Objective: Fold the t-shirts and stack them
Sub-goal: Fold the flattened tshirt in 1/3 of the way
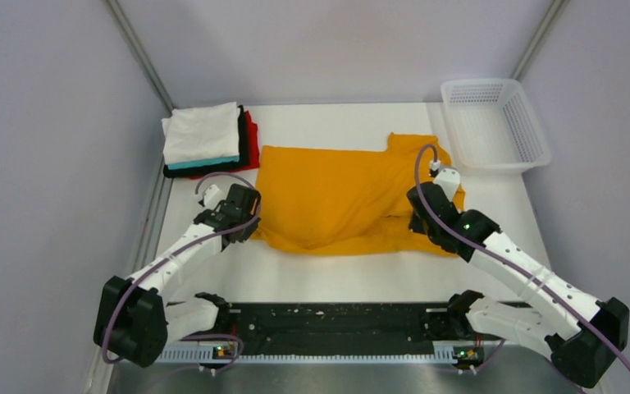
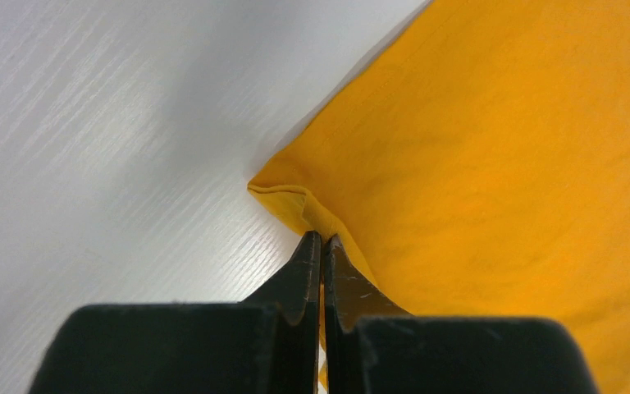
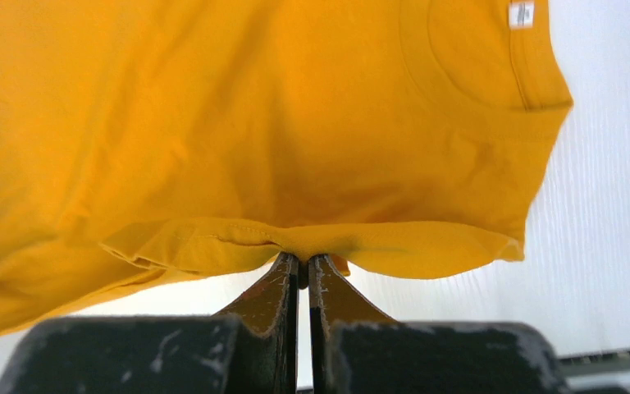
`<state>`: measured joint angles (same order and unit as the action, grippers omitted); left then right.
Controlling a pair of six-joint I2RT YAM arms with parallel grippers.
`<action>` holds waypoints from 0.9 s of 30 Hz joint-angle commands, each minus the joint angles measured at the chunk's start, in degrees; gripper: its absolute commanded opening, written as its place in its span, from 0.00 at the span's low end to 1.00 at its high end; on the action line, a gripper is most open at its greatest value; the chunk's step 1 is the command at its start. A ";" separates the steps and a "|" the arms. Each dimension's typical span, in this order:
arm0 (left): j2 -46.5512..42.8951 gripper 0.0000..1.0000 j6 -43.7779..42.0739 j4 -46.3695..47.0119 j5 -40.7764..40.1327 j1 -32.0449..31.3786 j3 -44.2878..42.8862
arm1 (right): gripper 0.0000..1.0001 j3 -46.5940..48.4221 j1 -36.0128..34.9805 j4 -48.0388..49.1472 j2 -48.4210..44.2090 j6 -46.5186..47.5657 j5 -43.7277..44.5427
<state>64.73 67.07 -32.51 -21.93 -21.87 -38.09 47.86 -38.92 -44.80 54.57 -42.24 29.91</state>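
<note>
Orange tee: orange tee (image 1: 336,197) lies spread over the middle of the table (image 1: 336,279), right side rumpled.
Left gripper: left gripper (image 2: 322,238) is pressed together on the tee's near left corner, with cloth pinched between the tips (a small fold bunches just ahead of them).
Right gripper: right gripper (image 3: 302,261) is closed on a stitched edge at the tee's right side, and that edge is raised off the table.
Tag: small white tag (image 3: 522,14) sits inside the collar (image 3: 492,74).
Stack: stack (image 1: 205,139) of folded tees (white on top, then teal, black, red) is at the far left, just beside the orange tee's far left corner.
Basket: white mesh basket (image 1: 533,135) is at the far right, near the tee's far right corner.
</note>
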 commanded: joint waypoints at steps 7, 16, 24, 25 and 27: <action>9.80 0.00 2.14 2.18 -2.29 1.98 -8.61 | 0.00 -0.59 9.63 17.41 5.54 9.72 0.07; 17.71 0.00 3.02 -1.06 -4.04 4.16 -13.51 | 0.00 -0.50 14.72 26.87 14.75 15.29 -4.78; 21.96 0.74 1.13 -1.81 -4.63 5.21 -17.06 | 0.36 6.13 20.03 30.55 29.24 18.77 -6.05; 21.79 0.93 0.65 -2.28 -4.89 5.17 -17.56 | 0.48 7.54 20.22 30.31 30.86 19.20 -5.90; 20.53 0.99 0.20 -3.57 -6.35 5.17 -18.48 | 0.58 10.12 20.33 30.39 33.25 20.09 -4.79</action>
<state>86.80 68.23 -34.06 -24.86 -16.95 -52.82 51.18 -19.35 -17.54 84.49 -24.80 24.27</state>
